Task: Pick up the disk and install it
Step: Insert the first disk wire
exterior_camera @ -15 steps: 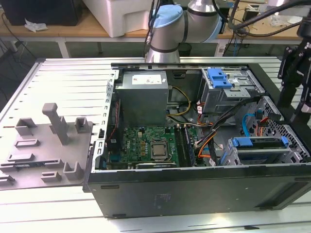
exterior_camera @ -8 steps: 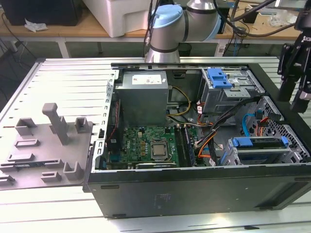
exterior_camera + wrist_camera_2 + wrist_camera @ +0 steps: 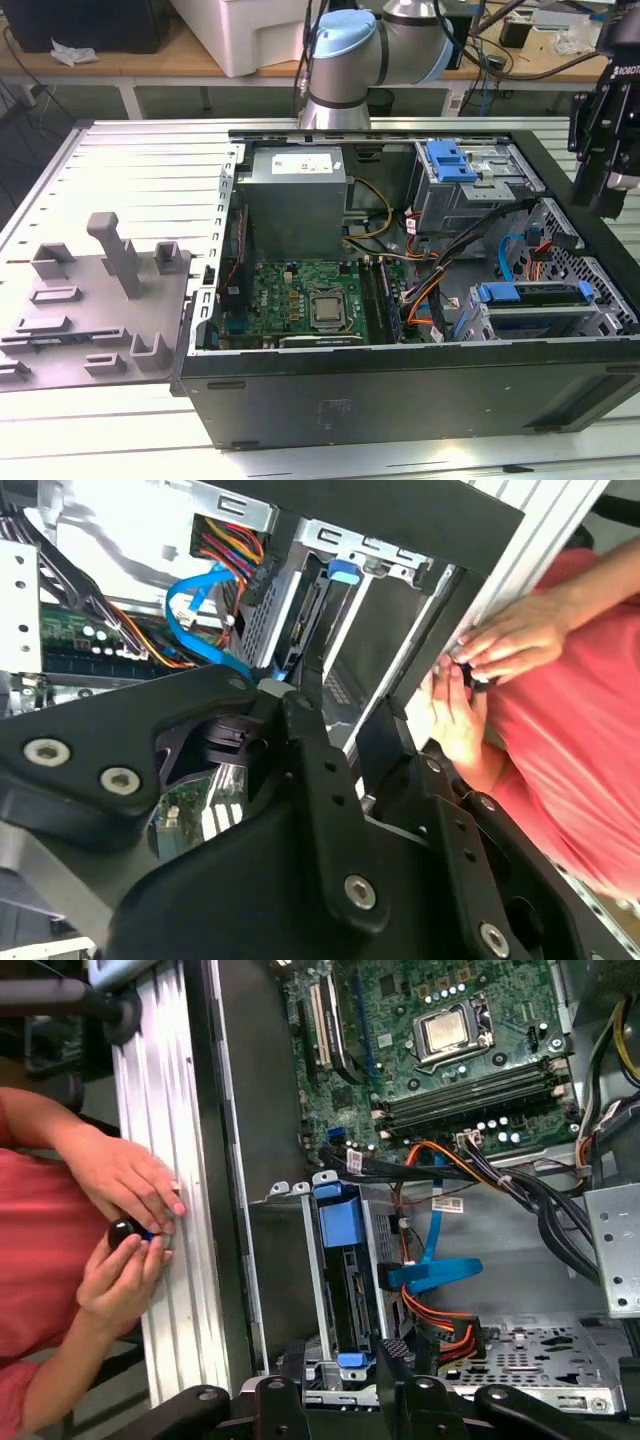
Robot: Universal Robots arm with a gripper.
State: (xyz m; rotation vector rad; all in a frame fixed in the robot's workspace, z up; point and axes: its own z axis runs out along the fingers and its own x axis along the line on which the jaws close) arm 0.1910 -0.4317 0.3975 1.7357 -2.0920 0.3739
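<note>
Inside the open computer case [image 3: 400, 400], at the corner toward the exterior view's right, you have the disk [image 3: 530, 294] sitting in the lower drive cage [image 3: 600, 310] with its blue carrier bracket along the top edge. In the first wrist view the disk [image 3: 345, 1280] lies lengthwise in that cage, beside a blue data cable [image 3: 432, 1272] and a bundle of orange and red wires.

Your gripper [image 3: 605, 195] hangs above the case's wall on the exterior view's right, well clear of the disk. In the first wrist view the gripper [image 3: 345, 1355] has its fingers partly closed, and the second wrist view shows the gripper [image 3: 345, 740] the same way.

The motherboard [image 3: 310, 295] and grey power supply [image 3: 295, 195] lie further toward the exterior view's left. A person in a red shirt stands at the slotted table [image 3: 170, 1290], their hands [image 3: 125, 1185] holding a small dark object against its edge.
</note>
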